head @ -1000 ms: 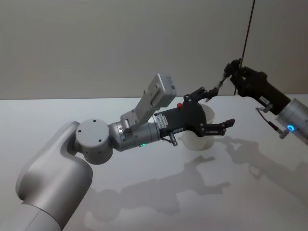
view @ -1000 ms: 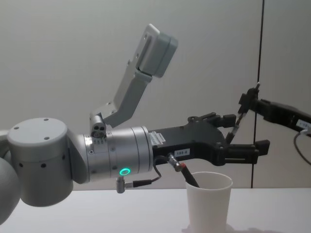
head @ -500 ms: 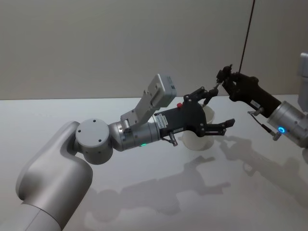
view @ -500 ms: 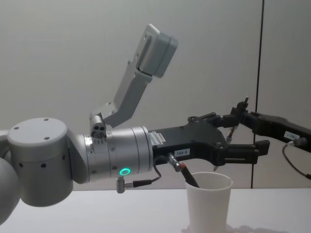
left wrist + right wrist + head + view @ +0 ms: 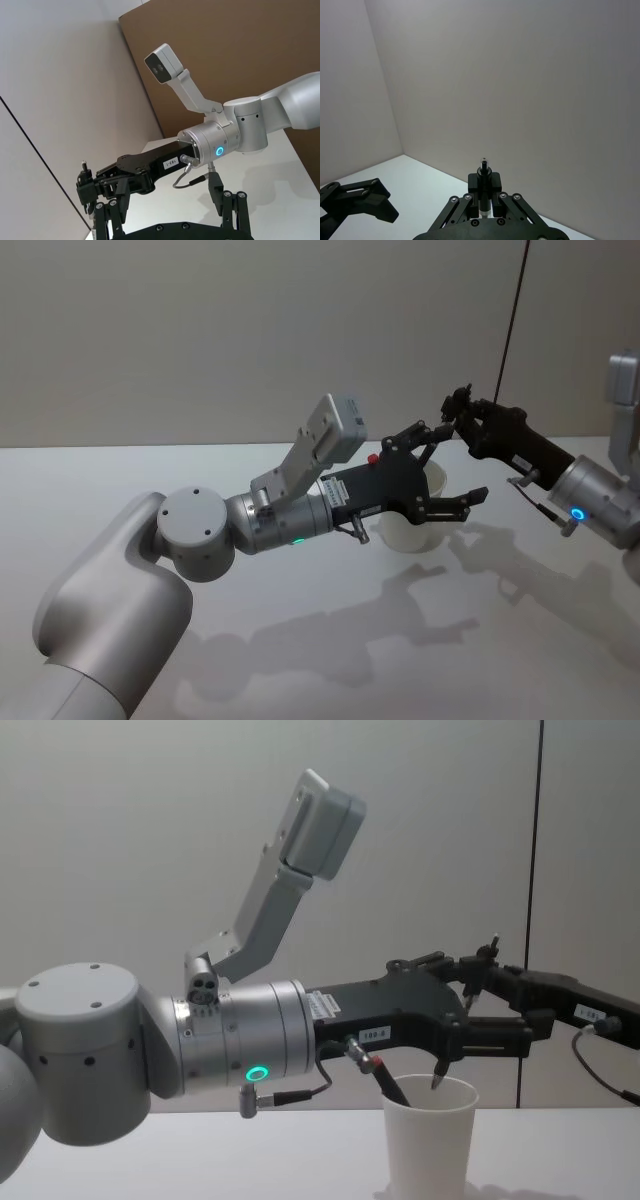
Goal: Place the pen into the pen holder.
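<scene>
Right gripper (image 5: 478, 982) clamps the pen (image 5: 452, 1040) tip-down just over the pen holder (image 5: 430, 1132), left gripper (image 5: 445, 472) spread empty beside it; next, lower and release.

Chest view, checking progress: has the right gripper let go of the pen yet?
No, the right gripper is shut on the pen, whose tip hangs just above the white cup's rim.
</scene>
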`<state>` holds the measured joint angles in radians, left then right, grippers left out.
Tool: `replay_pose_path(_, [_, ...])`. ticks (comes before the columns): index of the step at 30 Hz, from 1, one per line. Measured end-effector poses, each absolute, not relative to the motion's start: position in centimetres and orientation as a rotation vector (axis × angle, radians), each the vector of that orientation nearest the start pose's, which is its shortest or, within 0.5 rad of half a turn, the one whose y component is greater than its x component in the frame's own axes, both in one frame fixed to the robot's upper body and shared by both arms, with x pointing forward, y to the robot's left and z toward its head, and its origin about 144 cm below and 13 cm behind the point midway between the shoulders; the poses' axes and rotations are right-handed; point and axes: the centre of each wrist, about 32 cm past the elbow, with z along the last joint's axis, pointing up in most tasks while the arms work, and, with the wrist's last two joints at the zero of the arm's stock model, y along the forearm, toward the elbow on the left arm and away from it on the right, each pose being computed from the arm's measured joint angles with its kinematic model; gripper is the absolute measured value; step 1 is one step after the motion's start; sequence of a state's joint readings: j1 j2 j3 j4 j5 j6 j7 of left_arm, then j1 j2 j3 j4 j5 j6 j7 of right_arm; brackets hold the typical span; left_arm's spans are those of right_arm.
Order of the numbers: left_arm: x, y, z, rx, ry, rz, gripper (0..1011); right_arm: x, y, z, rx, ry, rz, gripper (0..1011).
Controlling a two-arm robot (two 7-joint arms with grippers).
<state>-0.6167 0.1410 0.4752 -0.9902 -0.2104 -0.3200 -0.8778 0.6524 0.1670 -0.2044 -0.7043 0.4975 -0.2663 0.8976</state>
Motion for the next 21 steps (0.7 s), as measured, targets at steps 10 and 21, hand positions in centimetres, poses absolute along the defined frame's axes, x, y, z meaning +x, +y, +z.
replay_pose_path(10, [60.78,17.04,118.81,0.017,-0.31,0.352,1004,62.16,-27.47,113.8,0.222,0.051,-0.705,123])
replay_pose_path(21, [60.78,17.04,118.81,0.017,-0.31,0.352,1004,62.3,-27.43,113.6,0.215,0.05,-0.702,123])
